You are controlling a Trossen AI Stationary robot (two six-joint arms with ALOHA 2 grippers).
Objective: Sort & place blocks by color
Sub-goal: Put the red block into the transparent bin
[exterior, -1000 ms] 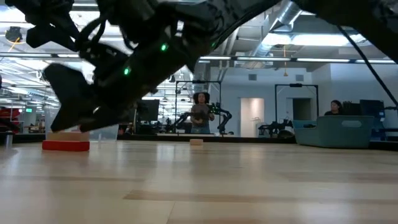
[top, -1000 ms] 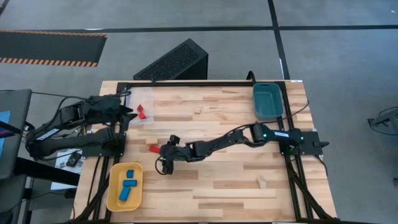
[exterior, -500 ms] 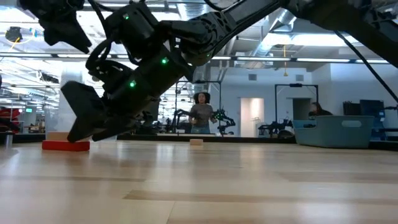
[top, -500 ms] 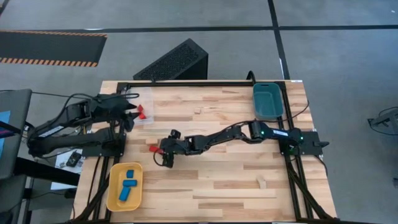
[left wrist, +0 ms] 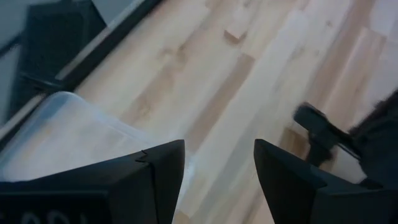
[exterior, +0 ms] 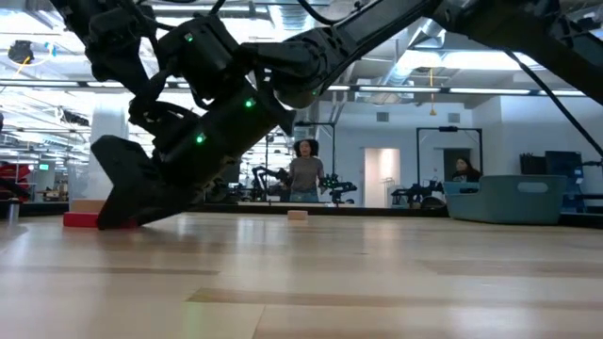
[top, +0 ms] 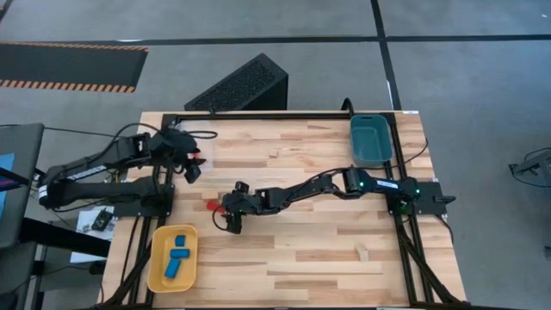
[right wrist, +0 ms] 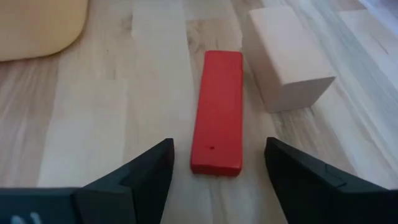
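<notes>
Right wrist view: 1 red block (right wrist: 217, 112), 1 wood block (right wrist: 288, 57), claw (right wrist: 218, 167) open.

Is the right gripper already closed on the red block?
No, the right gripper is open, its fingers standing apart on either side of the red block, which lies flat on the table.

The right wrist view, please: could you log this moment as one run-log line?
right claw: open, astride flat red block, not yet closed | pale wood block: beside it | left claw: open, empty, over clear tray
</notes>
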